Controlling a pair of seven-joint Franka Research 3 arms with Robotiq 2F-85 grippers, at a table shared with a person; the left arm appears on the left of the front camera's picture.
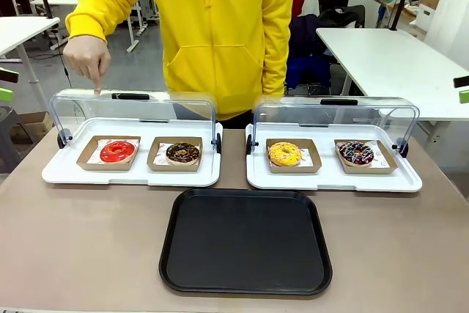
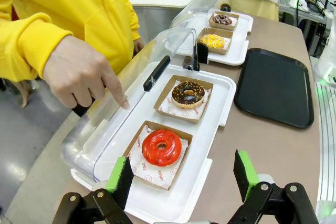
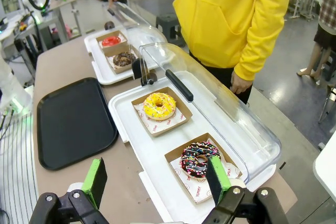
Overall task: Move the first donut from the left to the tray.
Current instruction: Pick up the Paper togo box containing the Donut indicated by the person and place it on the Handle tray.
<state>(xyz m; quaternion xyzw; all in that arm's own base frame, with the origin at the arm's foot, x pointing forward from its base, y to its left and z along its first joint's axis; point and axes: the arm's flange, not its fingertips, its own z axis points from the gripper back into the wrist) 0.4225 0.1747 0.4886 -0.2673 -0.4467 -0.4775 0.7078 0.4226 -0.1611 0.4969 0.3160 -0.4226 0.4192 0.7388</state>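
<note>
Red donut [image 1: 117, 152] sits in its brown cardboard holder, leftmost spot on left display tray [image 1: 55, 174], w/ choc donut [image 1: 182, 153] just beside it on the right. Clear lid [image 1: 168, 111] is swung up at far side. Person in yellow hoodie stands behind; hand [image 1: 87, 55] points down, index fingertip touching lid's top edge above the red one. Black tray [image 1: 245, 243] lies flat on desk [image 1: 73, 254], on robot's side, centred in front of both display trays. Right display tray [image 1: 333, 179], lid also up, holds yellow donut [image 1: 285, 154] & sprinkled choc donut [image 1: 356, 153]. Left tool [image 2: 182, 177] hovers high, off to the left of left display tray, released, jaws wide, gripping nothing, red donut just ahead. Right tool [image 3: 156, 179] is likewise released, jaws wide, high, off to the right of right display tray.
</note>
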